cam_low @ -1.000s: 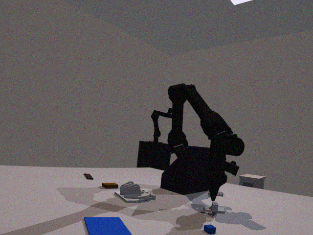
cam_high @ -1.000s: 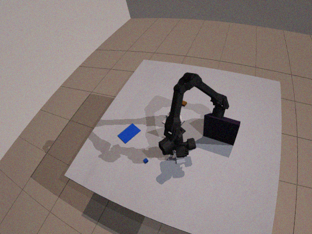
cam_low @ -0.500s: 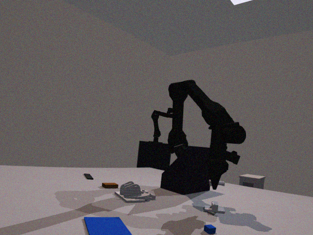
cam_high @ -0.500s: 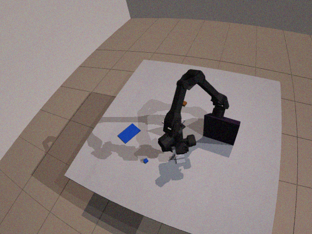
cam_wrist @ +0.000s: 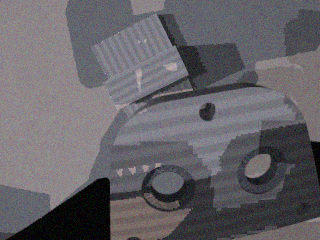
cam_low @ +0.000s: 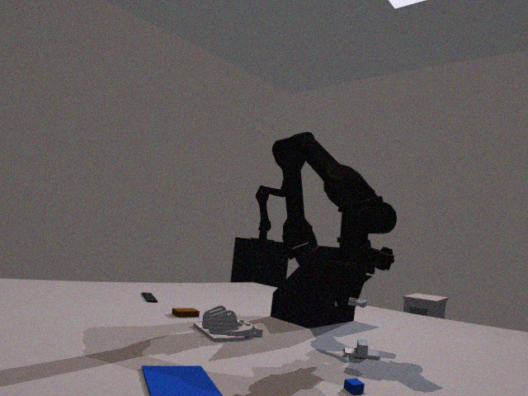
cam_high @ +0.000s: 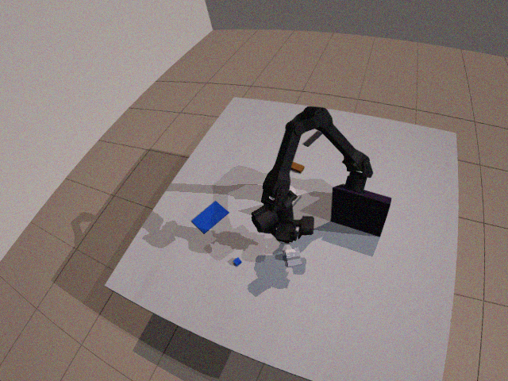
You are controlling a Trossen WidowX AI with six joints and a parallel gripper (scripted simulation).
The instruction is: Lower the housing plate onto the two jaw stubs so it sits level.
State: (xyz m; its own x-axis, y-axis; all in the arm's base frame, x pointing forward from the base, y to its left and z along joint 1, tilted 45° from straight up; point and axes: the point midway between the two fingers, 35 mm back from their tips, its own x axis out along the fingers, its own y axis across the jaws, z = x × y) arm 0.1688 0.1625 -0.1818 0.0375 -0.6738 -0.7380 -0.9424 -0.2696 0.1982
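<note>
Plate [cam_wrist: 220, 145] [cam_low: 357, 302] gripped in pincer [cam_wrist: 206, 171], held above tabletop [cam_high: 369, 295] [cam_low: 63, 302], near the grey part [cam_high: 292, 259] [cam_low: 361, 349] [cam_wrist: 145, 60]. Not seated. Left: likely line up, lower level, release, back off. Stub alignment can't tell.

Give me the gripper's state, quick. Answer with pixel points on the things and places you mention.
Gripper [cam_wrist: 206, 171]: closed on the housing plate [cam_wrist: 212, 150], held between its fingers.
</note>
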